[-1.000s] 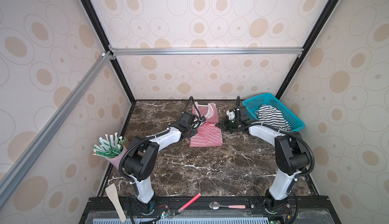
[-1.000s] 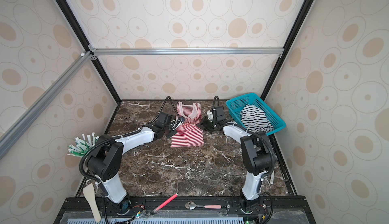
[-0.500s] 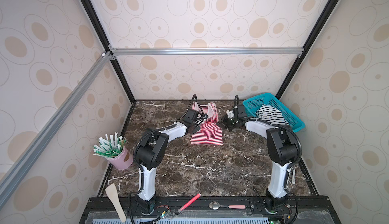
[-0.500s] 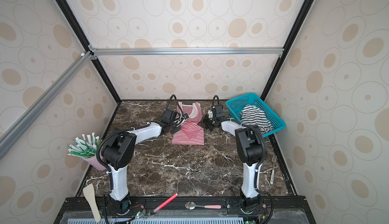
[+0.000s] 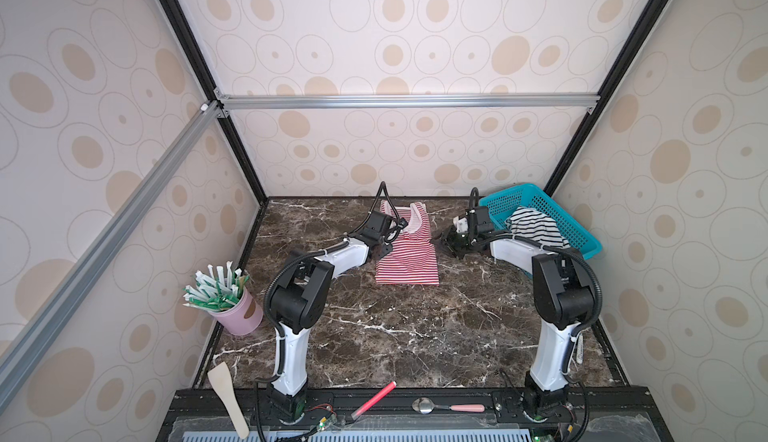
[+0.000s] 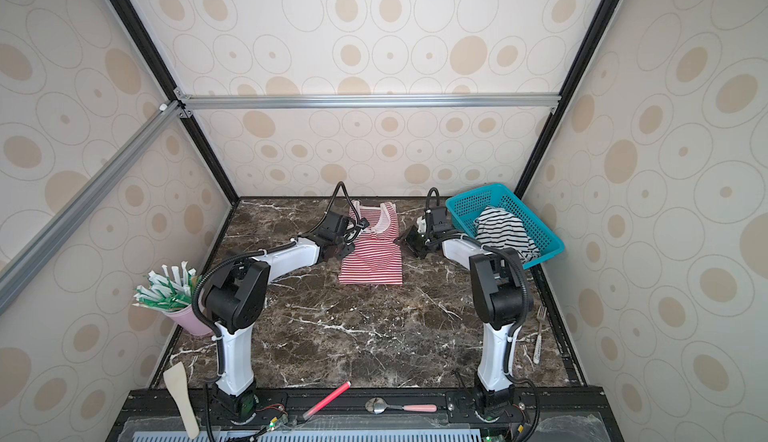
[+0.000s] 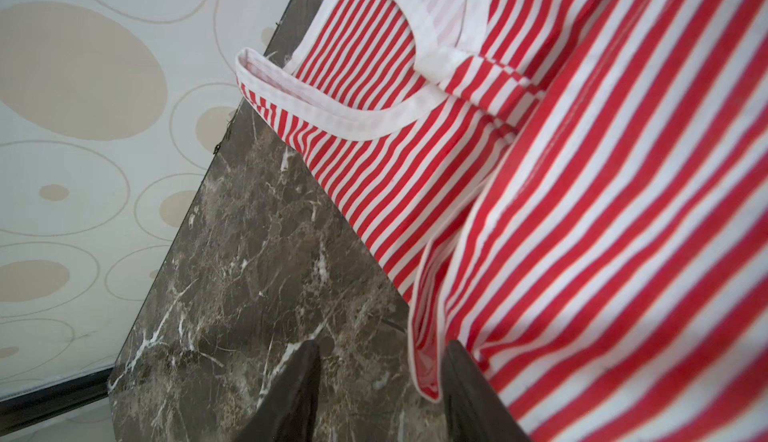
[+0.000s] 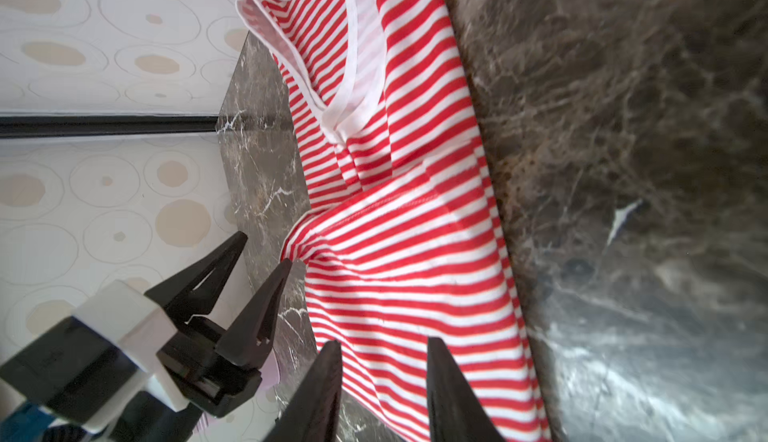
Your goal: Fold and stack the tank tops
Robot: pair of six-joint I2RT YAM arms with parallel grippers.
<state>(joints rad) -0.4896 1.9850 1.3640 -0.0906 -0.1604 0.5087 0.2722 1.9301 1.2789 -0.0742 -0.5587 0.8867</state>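
The red-and-white tank top (image 5: 407, 259) (image 6: 371, 259) lies folded on the marble table at the back middle, its white-trimmed neck towards the far wall. My left gripper (image 5: 384, 248) (image 7: 382, 377) stands open at its left edge, and a corner of the folded layer (image 7: 424, 373) hangs loose beside one finger. At the top's right edge my right gripper (image 5: 442, 244) (image 8: 384, 377) is open, striped cloth (image 8: 386, 294) showing past its fingers. The black-and-white tank top (image 5: 536, 228) (image 6: 505, 232) sits crumpled in the teal basket (image 5: 507, 203) (image 6: 478, 203).
A pink cup of green-and-white packets (image 5: 232, 307) stands at the table's left edge. On the front rail lie a wooden spatula (image 5: 228, 398), a red stick (image 5: 374, 398) and a spoon (image 5: 444, 407). A fork (image 6: 538, 336) lies by the right wall.
Both grippers were shut on the red-and-white top's edge and moved it towards the back. Now both have opened and the folded layer rests on the top.
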